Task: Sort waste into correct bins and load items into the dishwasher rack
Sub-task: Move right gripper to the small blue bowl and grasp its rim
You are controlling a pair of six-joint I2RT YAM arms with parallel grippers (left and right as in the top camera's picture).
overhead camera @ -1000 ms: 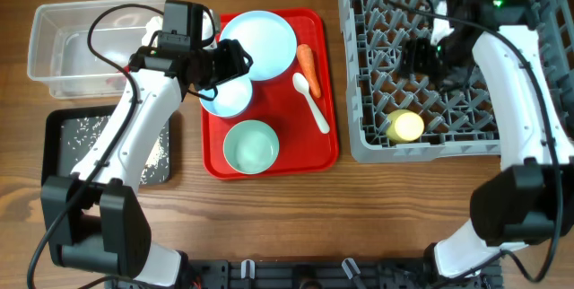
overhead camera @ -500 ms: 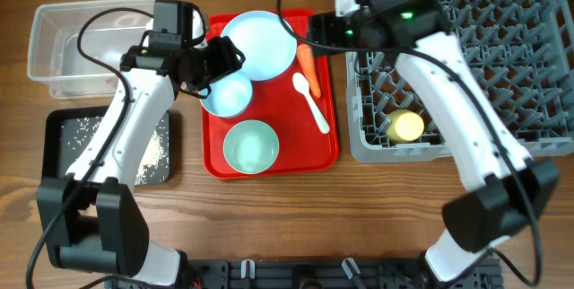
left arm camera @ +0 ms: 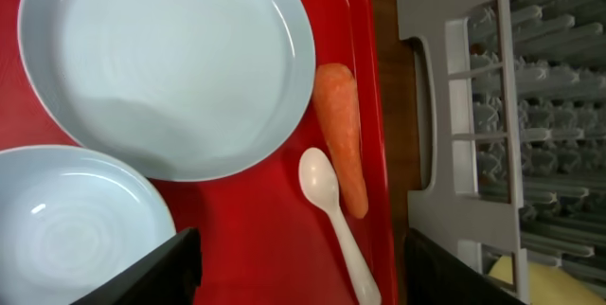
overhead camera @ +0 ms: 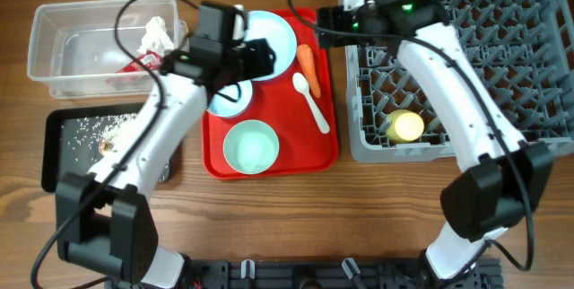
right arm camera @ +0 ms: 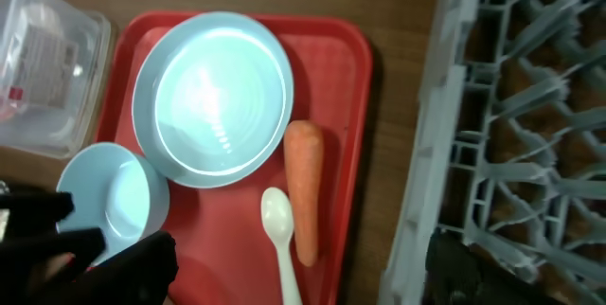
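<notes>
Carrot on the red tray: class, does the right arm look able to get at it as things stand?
Probably yes. The right tool hangs open near the carrot, which lies bare beside the plate and spoon, with nothing covering it.

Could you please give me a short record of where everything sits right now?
red tray: pale blue plate, small blue bowl, pale green bowl, carrot, white spoon
dishwasher rack: yellow cup
clear tub: crumpled tissue, red wrapper
black tray: loose rice
left gripper: open, empty, over the plate
right gripper: open, empty, over the tray's rack-side corner
</notes>
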